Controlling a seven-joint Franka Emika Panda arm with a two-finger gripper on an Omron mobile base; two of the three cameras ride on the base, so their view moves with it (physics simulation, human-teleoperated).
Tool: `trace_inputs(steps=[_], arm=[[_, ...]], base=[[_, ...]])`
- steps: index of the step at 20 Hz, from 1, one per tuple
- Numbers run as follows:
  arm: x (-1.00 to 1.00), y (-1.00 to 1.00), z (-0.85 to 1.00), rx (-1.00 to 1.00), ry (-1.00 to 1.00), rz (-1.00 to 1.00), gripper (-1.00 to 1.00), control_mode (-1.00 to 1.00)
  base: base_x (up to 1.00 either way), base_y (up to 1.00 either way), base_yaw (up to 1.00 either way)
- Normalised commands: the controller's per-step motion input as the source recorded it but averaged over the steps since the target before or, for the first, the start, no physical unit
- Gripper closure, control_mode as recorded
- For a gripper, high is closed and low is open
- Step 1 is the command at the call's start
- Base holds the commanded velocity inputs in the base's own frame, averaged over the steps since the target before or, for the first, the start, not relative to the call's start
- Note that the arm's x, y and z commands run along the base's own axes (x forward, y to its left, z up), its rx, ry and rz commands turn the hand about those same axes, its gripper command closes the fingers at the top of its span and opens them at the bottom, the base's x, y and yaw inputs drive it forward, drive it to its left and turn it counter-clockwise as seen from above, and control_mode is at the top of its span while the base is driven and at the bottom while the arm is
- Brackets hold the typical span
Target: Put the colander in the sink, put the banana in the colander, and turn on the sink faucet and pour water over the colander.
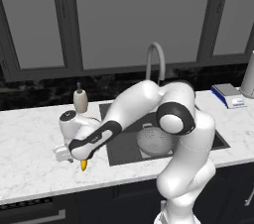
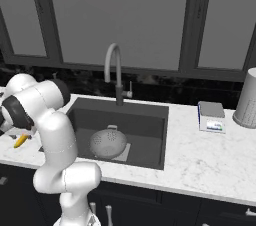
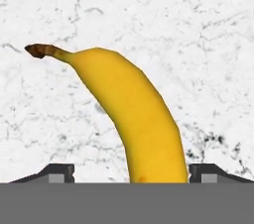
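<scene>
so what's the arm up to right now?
It's going for the banana, which lies on the marble counter left of the sink. The tool is down over it with jaws open, one fingertip on each side of the fruit, not yet closed. The colander already sits in the sink, upside down by the look of it. No water shows at the sink faucet.

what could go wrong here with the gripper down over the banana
The open gripper straddles the banana near one end, not its middle, so a grasp there might let it swing or slip. The fingertips sit low by the marble counter and may scrape it. The colander appears dome-up in the sink.
</scene>
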Motion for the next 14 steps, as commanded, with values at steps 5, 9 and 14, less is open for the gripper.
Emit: trace_inputs(steps=[5,9,14], arm=[[0.04,-0.16,-0.37,0.13,-0.01,0.00,1.00,-1.00],[0.06,0.00,-0.15,0.02,-0.02,0.00,1.00,-1.00],[0.00,-0.08,0.00,-0.01,-0.01,0.00,1.00,-1.00]], base=[[0.00,0.00,0.00],[0.00,0.00,0.00],[0.00,0.00,0.00]])
